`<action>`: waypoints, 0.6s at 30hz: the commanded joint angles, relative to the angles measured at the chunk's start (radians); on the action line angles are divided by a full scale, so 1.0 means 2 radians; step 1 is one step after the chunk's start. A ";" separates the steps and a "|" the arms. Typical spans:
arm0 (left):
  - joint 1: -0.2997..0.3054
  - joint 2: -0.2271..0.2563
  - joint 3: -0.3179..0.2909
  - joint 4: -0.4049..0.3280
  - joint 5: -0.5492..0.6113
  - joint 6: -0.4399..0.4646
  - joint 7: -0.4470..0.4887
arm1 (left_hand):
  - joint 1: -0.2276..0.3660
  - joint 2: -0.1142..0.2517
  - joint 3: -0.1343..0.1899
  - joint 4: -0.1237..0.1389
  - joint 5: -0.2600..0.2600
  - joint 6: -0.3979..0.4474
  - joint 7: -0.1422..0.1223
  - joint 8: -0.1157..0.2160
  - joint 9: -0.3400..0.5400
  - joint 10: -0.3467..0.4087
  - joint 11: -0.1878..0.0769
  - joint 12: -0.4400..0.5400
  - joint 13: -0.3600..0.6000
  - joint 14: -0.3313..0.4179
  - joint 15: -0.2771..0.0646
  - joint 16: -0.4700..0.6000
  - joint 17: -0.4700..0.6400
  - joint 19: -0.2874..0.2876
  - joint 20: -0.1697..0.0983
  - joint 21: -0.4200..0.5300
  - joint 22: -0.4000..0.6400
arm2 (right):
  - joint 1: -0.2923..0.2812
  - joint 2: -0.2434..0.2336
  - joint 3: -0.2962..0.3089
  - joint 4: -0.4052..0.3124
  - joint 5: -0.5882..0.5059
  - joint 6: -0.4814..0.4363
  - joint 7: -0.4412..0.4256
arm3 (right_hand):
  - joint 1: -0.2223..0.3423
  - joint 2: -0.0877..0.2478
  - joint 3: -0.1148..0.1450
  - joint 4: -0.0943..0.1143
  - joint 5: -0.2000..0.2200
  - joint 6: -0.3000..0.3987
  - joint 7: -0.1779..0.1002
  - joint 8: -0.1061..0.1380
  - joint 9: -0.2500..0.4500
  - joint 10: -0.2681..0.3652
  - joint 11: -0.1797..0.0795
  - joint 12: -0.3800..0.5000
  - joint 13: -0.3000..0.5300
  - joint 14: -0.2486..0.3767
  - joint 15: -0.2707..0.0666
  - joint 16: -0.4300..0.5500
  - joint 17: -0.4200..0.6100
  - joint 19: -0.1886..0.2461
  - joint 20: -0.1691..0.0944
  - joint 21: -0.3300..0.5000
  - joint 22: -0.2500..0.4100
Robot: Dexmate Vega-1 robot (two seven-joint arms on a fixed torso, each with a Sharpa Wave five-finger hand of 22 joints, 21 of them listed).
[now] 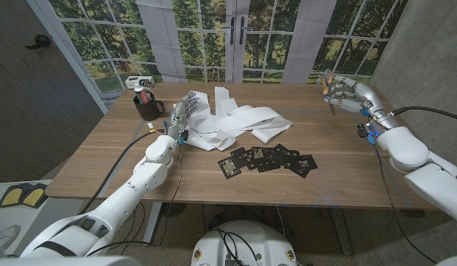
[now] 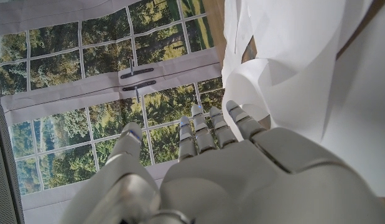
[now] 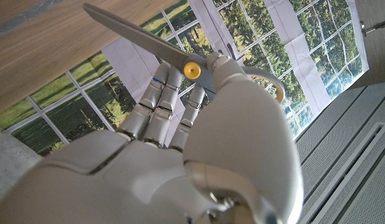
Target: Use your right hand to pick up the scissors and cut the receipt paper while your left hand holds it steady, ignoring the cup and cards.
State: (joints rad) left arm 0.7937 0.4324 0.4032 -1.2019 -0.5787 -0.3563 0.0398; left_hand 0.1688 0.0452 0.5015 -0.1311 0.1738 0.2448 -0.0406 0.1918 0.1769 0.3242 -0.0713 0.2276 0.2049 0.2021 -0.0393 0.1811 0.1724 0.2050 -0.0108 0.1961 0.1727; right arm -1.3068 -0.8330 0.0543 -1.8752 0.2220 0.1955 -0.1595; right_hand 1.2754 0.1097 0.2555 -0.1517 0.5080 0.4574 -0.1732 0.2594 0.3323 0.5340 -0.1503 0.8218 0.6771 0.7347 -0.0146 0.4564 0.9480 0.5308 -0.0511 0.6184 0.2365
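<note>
The white receipt paper (image 1: 239, 120) lies in a loose, crumpled heap at the table's middle back. My left hand (image 1: 183, 114) is at its left end with fingers stretched out straight. In the left wrist view the paper (image 2: 298, 68) hangs right beside that hand (image 2: 242, 174), and the fingers do not grip it. My right hand (image 1: 347, 91) is raised over the far right corner and holds the scissors (image 1: 329, 89). In the right wrist view the hand (image 3: 180, 155) grips the scissors (image 3: 142, 40), which have grey blades together, a yellow pivot and a pale handle loop.
A black cup (image 1: 147, 108) stands at the back left, just left of my left hand. Several black cards (image 1: 269, 159) lie scattered in front of the paper. A white power strip (image 1: 138, 80) sits behind the cup. The wooden table (image 1: 346, 166) is bare at the right.
</note>
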 commanded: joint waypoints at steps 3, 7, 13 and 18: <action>0.000 0.001 -0.001 -0.001 0.000 -0.001 -0.001 | 0.000 0.002 0.002 -0.004 -0.001 0.003 0.000 -0.001 0.001 0.007 0.000 0.000 0.002 0.005 -0.027 0.001 0.000 0.004 -0.001 -0.001 0.001 | 0.013 0.008 -0.020 0.013 0.040 0.023 0.018 | 0.016 0.018 0.006 0.002 0.005 0.001 0.005 -0.001 0.004 0.023 -0.022 0.004 0.060 0.035 -0.112 -0.003 0.004 -0.003 -0.023 0.006 0.001; -0.002 0.002 0.000 0.000 0.002 -0.004 -0.002 | 0.000 0.003 0.002 -0.004 -0.001 0.003 0.000 -0.002 0.001 0.006 0.000 0.000 0.002 0.005 -0.027 0.001 0.000 0.004 -0.002 -0.001 0.001 | 0.018 0.011 -0.026 0.019 0.066 0.029 0.034 | 0.016 0.018 0.006 0.002 0.005 0.003 0.006 -0.001 0.006 0.024 -0.021 0.004 0.059 0.037 -0.112 -0.004 0.006 -0.003 -0.023 0.008 0.001; -0.004 0.003 0.002 0.001 0.008 -0.004 0.000 | 0.000 0.003 0.002 -0.004 -0.001 0.005 0.001 -0.001 0.002 0.007 0.000 0.000 0.002 0.005 -0.028 0.001 0.000 0.004 -0.002 -0.001 0.001 | 0.022 0.009 -0.032 0.022 0.081 0.033 0.041 | 0.016 0.018 0.006 0.002 0.006 0.005 0.007 -0.001 0.008 0.024 -0.021 0.005 0.059 0.038 -0.112 -0.006 0.007 -0.004 -0.023 0.011 0.001; -0.003 0.005 0.003 -0.002 0.013 -0.004 0.003 | 0.001 0.004 0.003 -0.004 0.000 0.009 0.003 0.000 0.002 0.008 0.002 0.000 0.002 0.006 -0.029 0.001 0.000 0.004 -0.002 -0.001 0.001 | 0.028 0.008 -0.038 0.024 0.088 0.038 0.045 | 0.015 0.018 0.006 0.002 0.007 0.006 0.007 -0.002 0.010 0.025 -0.021 0.005 0.058 0.040 -0.112 -0.007 0.009 -0.005 -0.023 0.013 0.000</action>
State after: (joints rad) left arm 0.7902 0.4364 0.4027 -1.2028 -0.5720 -0.3583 0.0379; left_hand 0.1689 0.0452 0.5056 -0.1352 0.1738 0.2519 -0.0336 0.1918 0.1769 0.3313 -0.0642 0.2277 0.2049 0.2056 -0.0358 0.1811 0.1724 0.2050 -0.0108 0.1961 0.1726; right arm -1.2715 -0.8162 0.0033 -1.8402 0.3520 0.2504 -0.0938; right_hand 1.2754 0.1096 0.2552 -0.1514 0.5115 0.4608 -0.1622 0.2594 0.3464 0.5339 -0.1503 0.8253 0.6771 0.7398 -0.0128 0.4450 0.9636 0.5247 -0.0462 0.6395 0.2360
